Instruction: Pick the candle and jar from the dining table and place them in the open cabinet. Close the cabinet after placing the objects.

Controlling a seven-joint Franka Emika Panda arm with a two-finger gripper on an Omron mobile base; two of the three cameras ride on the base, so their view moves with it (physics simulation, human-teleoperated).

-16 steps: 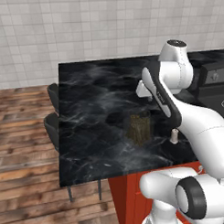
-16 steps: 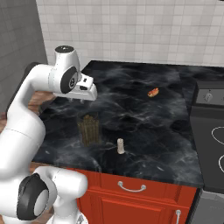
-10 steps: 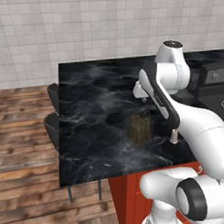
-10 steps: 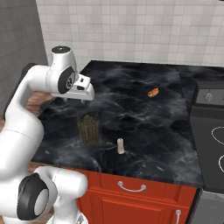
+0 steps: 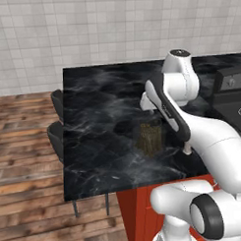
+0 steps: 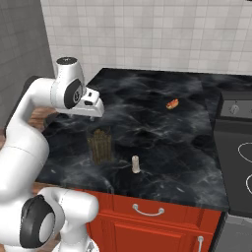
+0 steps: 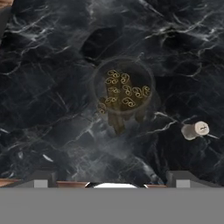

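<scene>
The claw stood wide open and held nothing, its two finger tips spread well apart at the foot of the hand view. It hung above the table, looking straight down.

The jar stood upright directly below and a little ahead of the claw, centred between the tips but well clear of them; its top was seen from above, with curled brown contents visible through it. The candle stood on the table beside the jar, off toward the right-hand tip, apart from the jar and not touched. In the right base view the jar and candle stood near the table's front edge.

Assessment: nothing was yet picked. Both objects remained on the table. Still outstanding: grasping each, carrying both to the cabinet, placing them, and shutting its doors. The jar appeared to be the first target.
</scene>
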